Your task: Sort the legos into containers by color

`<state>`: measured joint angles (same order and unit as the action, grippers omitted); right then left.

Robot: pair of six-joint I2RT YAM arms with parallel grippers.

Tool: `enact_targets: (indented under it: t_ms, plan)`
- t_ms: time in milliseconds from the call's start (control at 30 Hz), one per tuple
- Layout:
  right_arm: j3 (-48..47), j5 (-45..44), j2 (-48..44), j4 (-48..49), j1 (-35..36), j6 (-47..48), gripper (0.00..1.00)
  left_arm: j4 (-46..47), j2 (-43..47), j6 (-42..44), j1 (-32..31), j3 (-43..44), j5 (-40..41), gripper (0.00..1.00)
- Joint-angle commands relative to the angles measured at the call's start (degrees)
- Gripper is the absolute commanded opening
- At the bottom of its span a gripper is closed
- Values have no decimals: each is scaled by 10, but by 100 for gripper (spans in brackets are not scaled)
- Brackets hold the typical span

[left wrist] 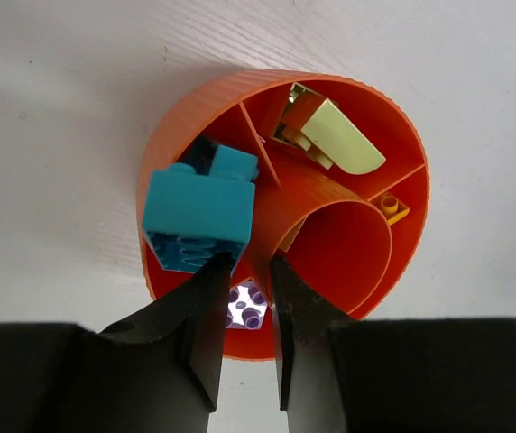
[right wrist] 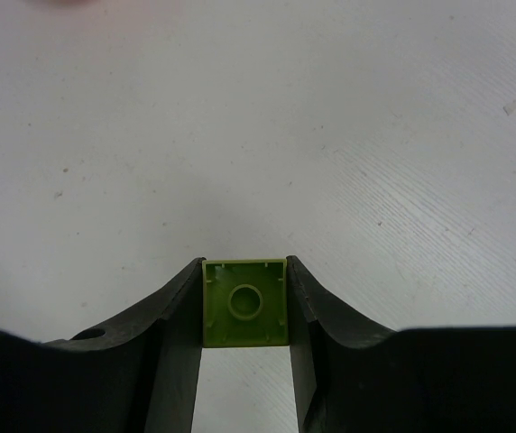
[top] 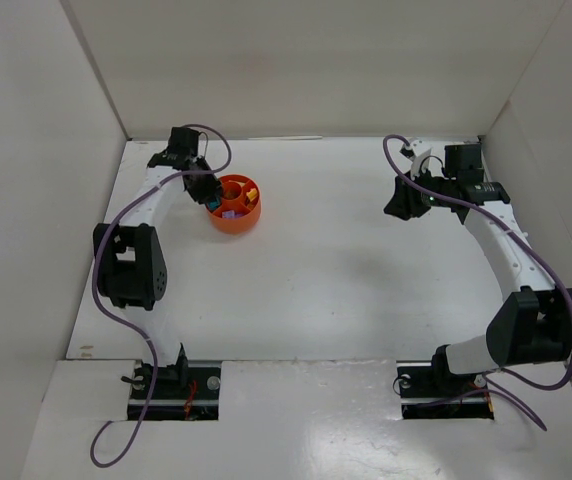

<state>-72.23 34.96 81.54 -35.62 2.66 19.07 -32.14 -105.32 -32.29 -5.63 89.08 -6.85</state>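
The orange-red dish point(top: 249, 222) stands at the back left of the table. In the left wrist view its rim point(left wrist: 330, 86) rings several compartments around a central hub. A cyan brick point(left wrist: 199, 209) lies in the left compartment, against the tip of my left finger. A purple brick point(left wrist: 246, 307) lies in the near compartment, a pale yellow brick point(left wrist: 344, 144) in the far one, and a small orange brick point(left wrist: 391, 207) at the right. My left gripper point(left wrist: 249, 271) hovers over the dish point(top: 206, 190), jaws slightly apart and empty. My right gripper point(right wrist: 244, 271) is shut on a lime green brick point(right wrist: 244, 302) above bare table at the back right point(top: 403, 203).
White walls close the table in at the back and on both sides. Purple cables loop beside both arms. The left arm's elbow point(top: 131, 265) stands near the left wall.
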Motion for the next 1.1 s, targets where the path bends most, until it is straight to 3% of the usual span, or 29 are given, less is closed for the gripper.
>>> enact_targets:
  t_ms: [0,433,733,967,1067]
  plan:
    - [1,13,2,7,-4,-5,0,11,20,1,2,-28,9,20]
    - [6,23,-16,13,-4,-5,0,23,82,7,-17,-13,11,23]
    - [-12,13,-16,24,37,-5,0,18,99,17,-17,7,17,25]
    - [-94,-2,35,70,111,-18,0,12,117,17,-4,12,17,25]
    - [-159,-2,86,93,148,-25,0,12,143,-13,17,-15,24,33]
